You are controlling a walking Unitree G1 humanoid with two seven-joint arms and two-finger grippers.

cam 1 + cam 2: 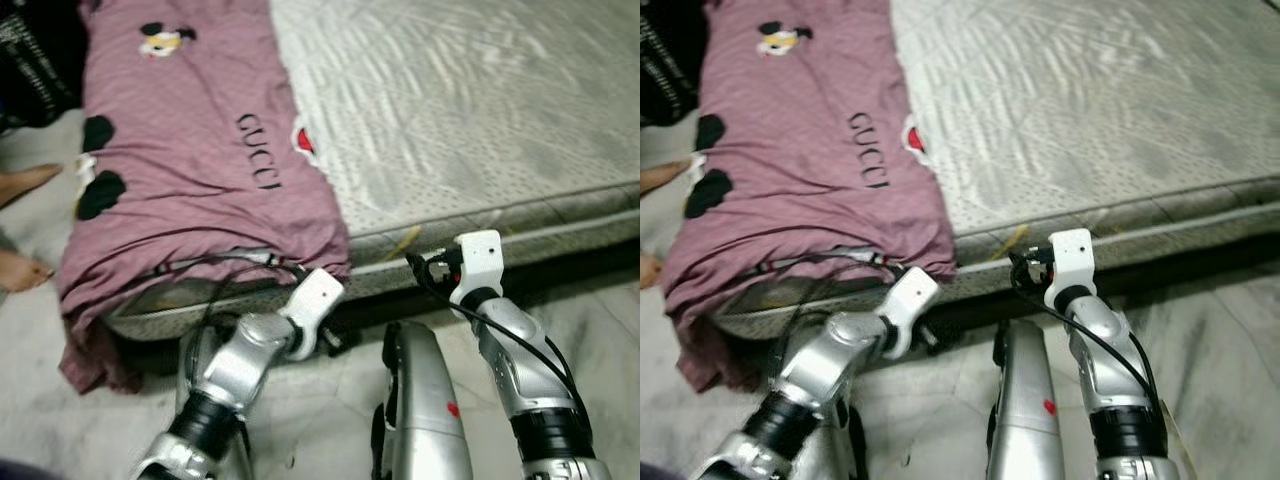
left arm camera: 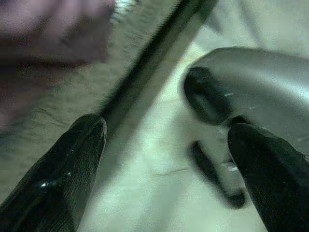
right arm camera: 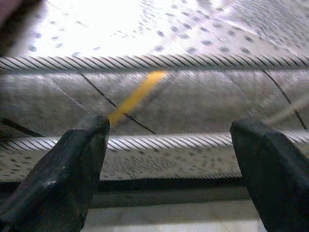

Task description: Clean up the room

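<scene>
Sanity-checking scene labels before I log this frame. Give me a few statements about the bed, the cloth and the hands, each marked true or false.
1. A mauve sheet printed with GUCCI lies on the mattress. True.
2. The sheet covers the whole mattress. False: it covers the robot's-left part; the rest is bare.
3. The right hand is open, facing the mattress edge. True.
4. The left hand is shut on the sheet. False: it is open and holds nothing.
5. A yellow strip lies on the mattress side. True.
</scene>
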